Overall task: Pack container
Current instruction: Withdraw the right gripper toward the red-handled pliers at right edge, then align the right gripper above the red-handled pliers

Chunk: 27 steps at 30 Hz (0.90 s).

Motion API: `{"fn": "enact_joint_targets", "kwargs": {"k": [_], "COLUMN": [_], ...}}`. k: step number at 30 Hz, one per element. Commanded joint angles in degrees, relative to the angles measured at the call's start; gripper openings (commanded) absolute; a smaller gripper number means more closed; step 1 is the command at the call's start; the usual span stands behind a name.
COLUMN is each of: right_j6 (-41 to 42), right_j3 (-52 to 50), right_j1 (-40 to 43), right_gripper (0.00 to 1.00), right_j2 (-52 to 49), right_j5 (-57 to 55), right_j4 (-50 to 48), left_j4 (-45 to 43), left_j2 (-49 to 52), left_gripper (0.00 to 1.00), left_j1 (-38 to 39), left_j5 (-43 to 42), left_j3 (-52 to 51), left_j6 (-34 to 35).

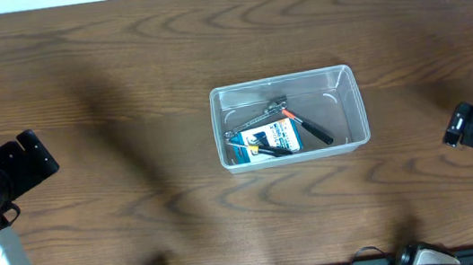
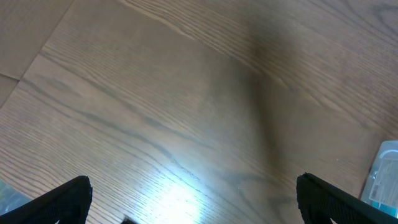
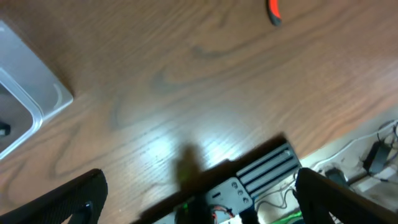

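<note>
On grained wood (image 1: 126,119) — clear, round-cornered plastic container (image 1: 323,104).

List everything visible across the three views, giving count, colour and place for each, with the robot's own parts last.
table: one, brown wood grain, under everything
container: one, clear plastic, table centre
box: one, blue and white, inside the container
orange-handled tool: one, orange and black, in the container
black-handled tool: one, black, lying over the box
orange item: one, top edge of right wrist view, unidentifiable
left gripper: one, black, open, over bare table
right gripper: one, black, open, beside the container
</note>
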State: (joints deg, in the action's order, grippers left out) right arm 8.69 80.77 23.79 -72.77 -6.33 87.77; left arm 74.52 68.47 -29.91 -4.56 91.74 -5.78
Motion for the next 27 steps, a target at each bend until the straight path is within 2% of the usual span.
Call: {"fn": "enact_joint_targets", "kwargs": {"k": [1, 3, 5, 8, 10, 12, 15, 27], "right_j6": [-7.0, -10.7, -11.1, -11.7, -15.1, -18.1, -18.2, -22.1], "right_j3": [-0.4, -0.4, -0.4, -0.8, -1.0, -1.0, -1.0, -1.1], "right_j1": [0.6, 0.6, 0.6, 0.6, 0.9, 1.8, 4.0, 10.7], "right_gripper": [0.99, 0.99, 0.99, 0.99, 0.99, 0.99, 0.99, 0.99], "right_j2": [-1.6, -2.3, -2.5, -2.5, -3.0, -4.2, -7.3, -18.9], "right_j5": [-0.6, -5.0, -7.0, -5.6, -3.5, 0.4, 4.9, 5.3], "right_j4": [-2.3, -3.5, -5.8, -9.8, -11.5, -11.7, -10.9, -16.9], "left_j4": [0.0, 0.0, 0.0, 0.0, 0.0, 0.0, 0.0, 0.0], "left_j2": [0.1, 0.1, 0.1, 0.1, 0.1, 0.1, 0.1, 0.1], "left_gripper": [0.98, 0.98, 0.98, 0.98, 0.98, 0.98, 0.98, 0.98], "left_j1": [-0.3, -0.3, -0.3, -0.3, -0.3, -0.3, -0.3, -0.3], "left_j5": [-0.4, -0.4, -0.4, -0.4, -0.4, -0.4, -0.4, -0.4], "left_j3": [0.6, 0.6, 0.6, 0.6, 0.6, 0.6, 0.6, 0.6], "left_j6": [0.7, 0.7, 0.7, 0.7, 0.7, 0.7, 0.7, 0.7]}}
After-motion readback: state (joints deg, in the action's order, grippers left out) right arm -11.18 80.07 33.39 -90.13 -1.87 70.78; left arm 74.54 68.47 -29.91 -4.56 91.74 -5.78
